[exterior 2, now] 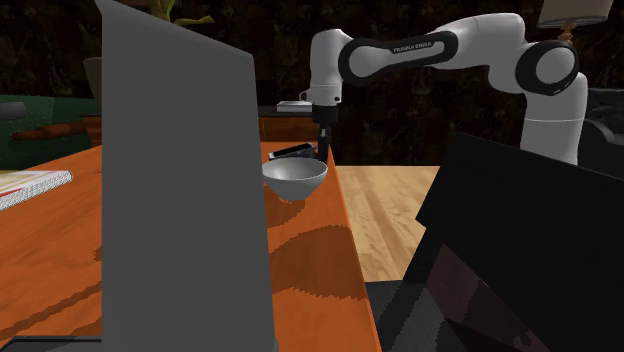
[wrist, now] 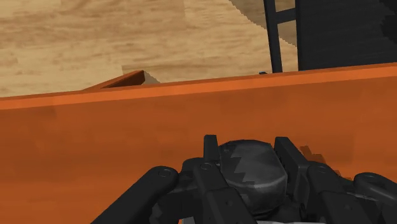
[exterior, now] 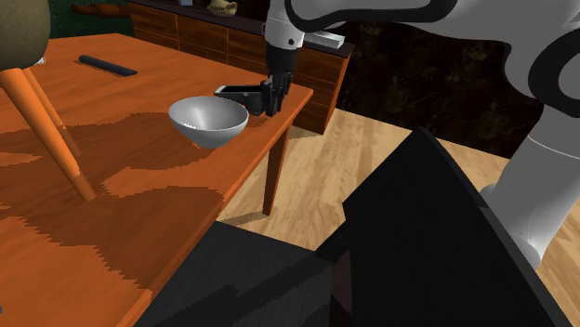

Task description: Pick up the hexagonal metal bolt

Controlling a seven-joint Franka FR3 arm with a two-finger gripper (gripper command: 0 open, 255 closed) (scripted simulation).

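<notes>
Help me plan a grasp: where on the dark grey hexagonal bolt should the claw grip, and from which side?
Probably the faceted head of the dark grey hexagonal bolt, from above the orange table: opposite sides suit a pinch, and the black claw clasps it so.

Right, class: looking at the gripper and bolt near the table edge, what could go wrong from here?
1. The gripper clasps the dark grey bolt close to the table edge; a slip could drop it onto the floor.
2. The bowl and a flat dark device sit beside the gripper; a sideways swing might knock them.
</notes>
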